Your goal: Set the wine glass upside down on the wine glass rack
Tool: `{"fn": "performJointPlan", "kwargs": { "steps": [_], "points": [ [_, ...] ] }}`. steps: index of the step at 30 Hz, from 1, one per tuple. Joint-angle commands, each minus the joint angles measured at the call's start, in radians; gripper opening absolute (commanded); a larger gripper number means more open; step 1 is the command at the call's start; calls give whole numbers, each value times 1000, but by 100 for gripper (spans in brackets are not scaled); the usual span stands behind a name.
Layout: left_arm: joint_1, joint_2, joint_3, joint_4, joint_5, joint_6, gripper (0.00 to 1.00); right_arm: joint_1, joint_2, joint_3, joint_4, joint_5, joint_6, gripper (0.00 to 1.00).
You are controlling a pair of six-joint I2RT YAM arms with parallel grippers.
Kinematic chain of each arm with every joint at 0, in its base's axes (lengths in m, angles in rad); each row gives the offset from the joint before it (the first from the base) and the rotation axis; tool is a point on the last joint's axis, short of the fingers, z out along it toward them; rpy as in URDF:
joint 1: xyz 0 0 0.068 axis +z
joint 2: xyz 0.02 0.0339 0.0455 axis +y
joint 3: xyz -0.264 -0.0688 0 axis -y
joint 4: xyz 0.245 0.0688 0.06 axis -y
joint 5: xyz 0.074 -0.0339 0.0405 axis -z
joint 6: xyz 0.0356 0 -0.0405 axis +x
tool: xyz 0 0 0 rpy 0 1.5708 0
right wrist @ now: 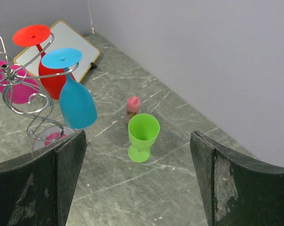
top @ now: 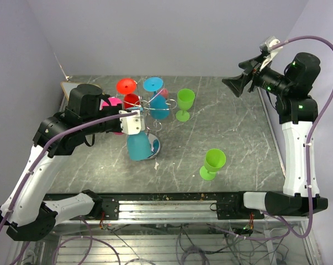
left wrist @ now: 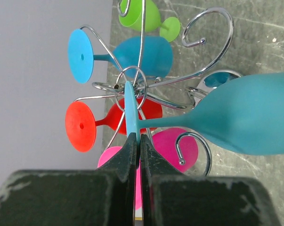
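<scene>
My left gripper (top: 134,119) (left wrist: 137,139) is shut on the thin foot disc (left wrist: 131,109) of a teal wine glass (top: 138,146) (left wrist: 245,117). The glass hangs bowl-down, and its foot is right at the hub of the silver wire rack (top: 150,109) (left wrist: 132,85). A curled rack arm (left wrist: 194,141) is just below its stem. A red glass (top: 127,88), a blue glass (top: 157,98) and a pink glass (top: 113,105) hang upside down on the rack. My right gripper (top: 236,86) (right wrist: 137,181) is open and empty, high at the back right.
Two green glasses stand upright on the grey marble table, one beside the rack (top: 185,102) (right wrist: 142,134) and one nearer the front (top: 213,163). A small pink bottle (right wrist: 133,106) stands near the back wall. A white board (right wrist: 73,47) lies at the back left.
</scene>
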Motion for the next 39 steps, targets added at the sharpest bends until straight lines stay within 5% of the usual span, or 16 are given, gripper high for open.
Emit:
{"fn": "performJointPlan", "kwargs": {
  "steps": [1, 39],
  "points": [
    [-9, -6, -17, 56, -62, 15, 7, -9, -3, -17, 22, -13, -2, 91],
    [-10, -29, 32, -49, -211, 218, 7, -10, -28, -56, 26, -11, -13, 91]
  ]
}}
